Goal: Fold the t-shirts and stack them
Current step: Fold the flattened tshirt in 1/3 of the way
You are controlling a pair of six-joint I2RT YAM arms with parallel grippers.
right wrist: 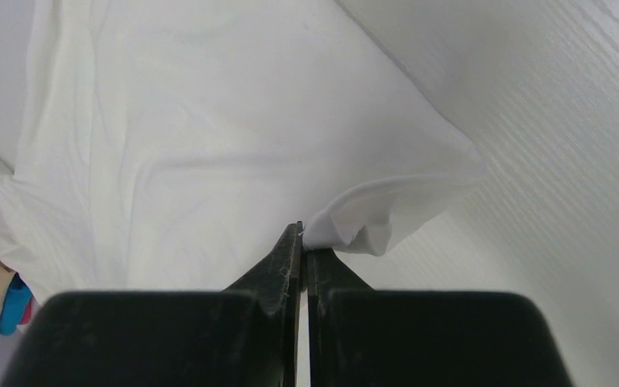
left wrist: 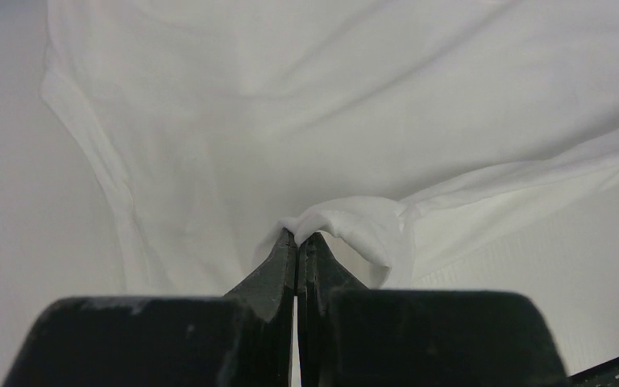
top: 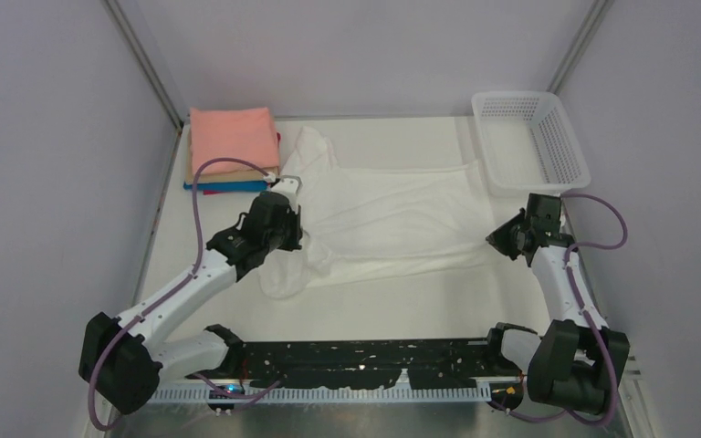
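A white t-shirt (top: pixel 392 219) lies spread across the middle of the table, plain side up; no print shows. My left gripper (top: pixel 294 239) is shut on a pinch of its left part (left wrist: pixel 346 222). My right gripper (top: pixel 495 239) is shut on its right edge (right wrist: pixel 371 214). Both hold the cloth low over the table. A stack of folded shirts stands at the back left, a salmon-pink one (top: pixel 234 139) on top, with tan, blue (top: pixel 228 186) and magenta edges under it. The stack's edge shows in the right wrist view (right wrist: pixel 0 298).
A white plastic mesh basket (top: pixel 529 141) stands at the back right, close behind my right gripper. Grey walls close in the table on the left, the right and the back. A black rail (top: pixel 374 360) runs along the near edge between the arm bases.
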